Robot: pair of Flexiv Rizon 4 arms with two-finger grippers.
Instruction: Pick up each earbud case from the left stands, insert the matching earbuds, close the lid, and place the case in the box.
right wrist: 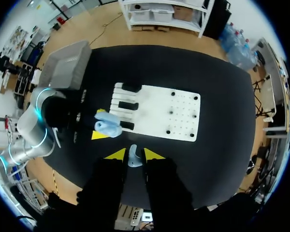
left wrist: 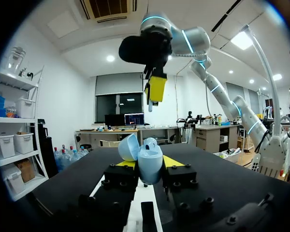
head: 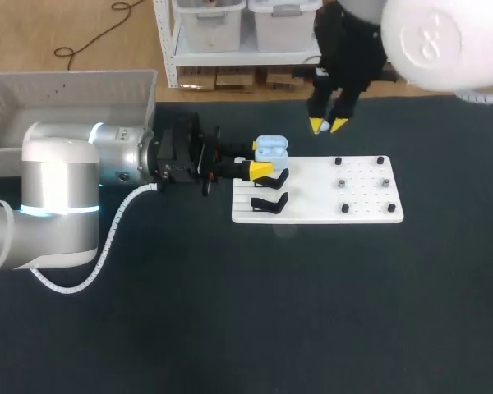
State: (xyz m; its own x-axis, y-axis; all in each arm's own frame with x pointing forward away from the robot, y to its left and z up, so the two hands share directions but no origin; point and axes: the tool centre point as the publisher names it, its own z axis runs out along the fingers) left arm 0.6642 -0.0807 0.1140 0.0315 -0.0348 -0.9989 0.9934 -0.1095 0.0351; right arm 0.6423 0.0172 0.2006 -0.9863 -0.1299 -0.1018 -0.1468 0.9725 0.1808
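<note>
The black counter carries a grey plastic box at upper left and a white pegged board centre-right. The left tool clasps the open light-blue earbud case at the board's upper-left corner, beside the black stands. Above, the right tool pinches a pale earbud.

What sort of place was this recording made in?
Probably a robotics lab bench: a left arm and a right arm over a black table, a white board with black stands, and a grey box beside it.
</note>
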